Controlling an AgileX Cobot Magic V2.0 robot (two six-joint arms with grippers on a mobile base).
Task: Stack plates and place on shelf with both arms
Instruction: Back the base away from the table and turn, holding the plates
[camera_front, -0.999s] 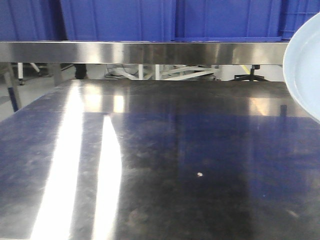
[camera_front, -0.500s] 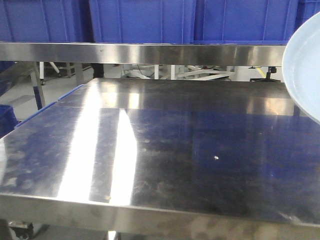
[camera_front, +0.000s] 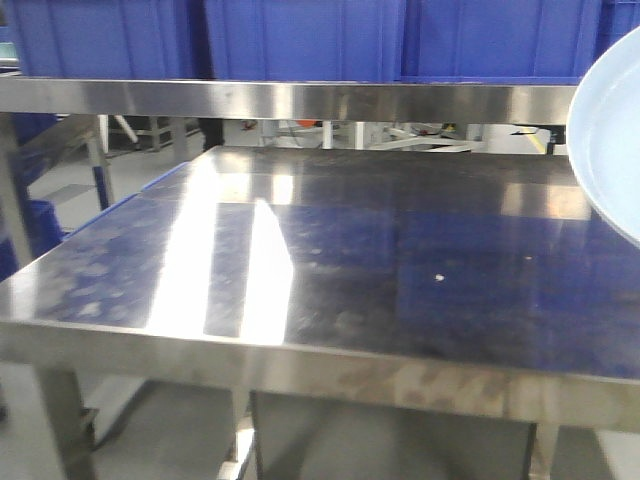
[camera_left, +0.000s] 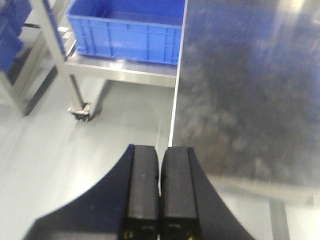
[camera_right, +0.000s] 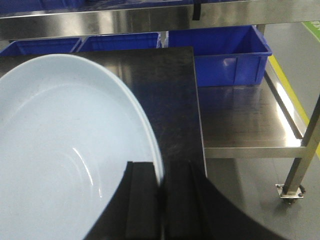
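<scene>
Pinching 1 pale plate (camera_right: 60, 150) by its rim at the frame's lower middle, the right tool (camera_right: 161, 172) holds it over the desk (camera_right: 172, 100). The left tool (camera_left: 160, 155), bottom centre, is closed tight on nothing, beside the desk's edge.

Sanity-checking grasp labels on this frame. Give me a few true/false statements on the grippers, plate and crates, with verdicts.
1. The right gripper is shut on the rim of a plate. True.
2. The left gripper holds a second plate. False: it is shut with nothing between its fingers.
3. Several blue crates sit above the shelf rail. True.
4. A plate lies flat in the middle of the tabletop. False: the only plate in view is the held one, at the front view's right edge.
</scene>
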